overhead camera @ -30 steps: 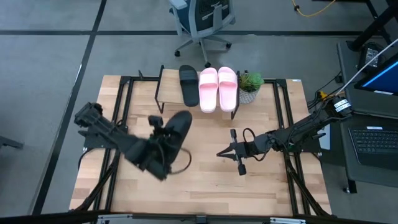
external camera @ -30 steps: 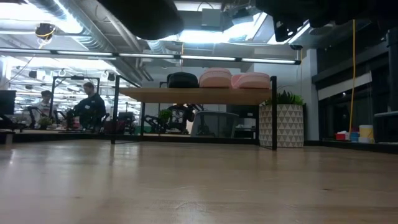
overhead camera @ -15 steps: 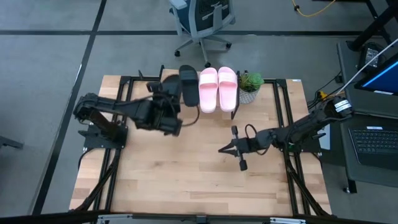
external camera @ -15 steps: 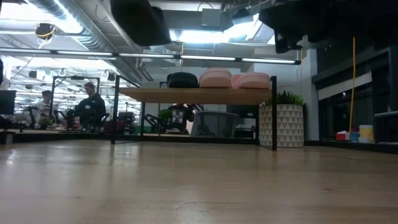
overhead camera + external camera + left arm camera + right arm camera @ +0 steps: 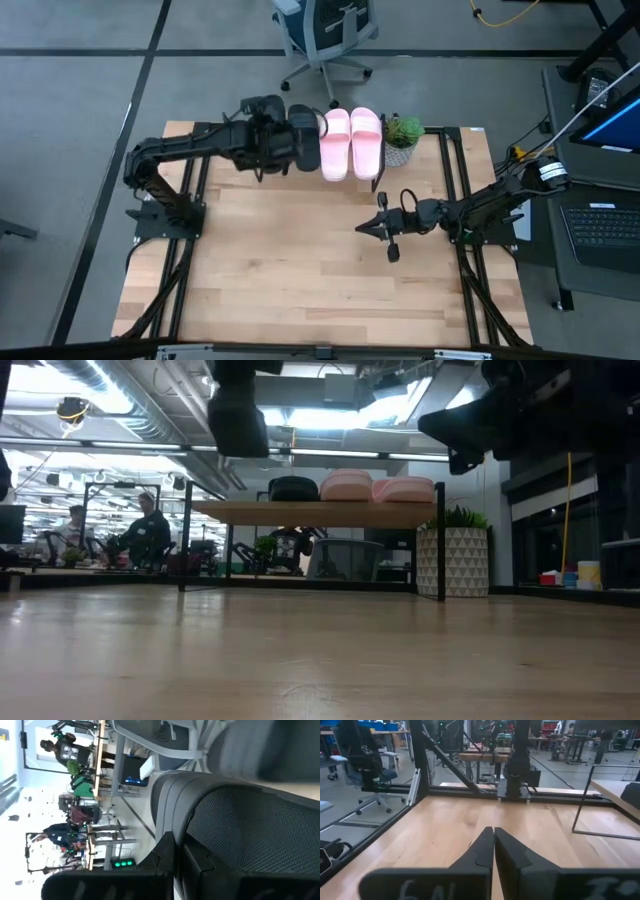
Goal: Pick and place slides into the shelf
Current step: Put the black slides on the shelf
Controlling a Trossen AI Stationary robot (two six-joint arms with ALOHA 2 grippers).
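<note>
Fourth slide is the dark mass at left gripper [image 5: 268, 140] by the shelf [image 5: 315, 512]. Left wrist view blurred, filled by the black slide in the gripper. Low view cuts arms at top edge.

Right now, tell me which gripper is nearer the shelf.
Left. The left gripper hovers at the shelf beside the black slide; the right gripper sits out over mid-table.
</note>
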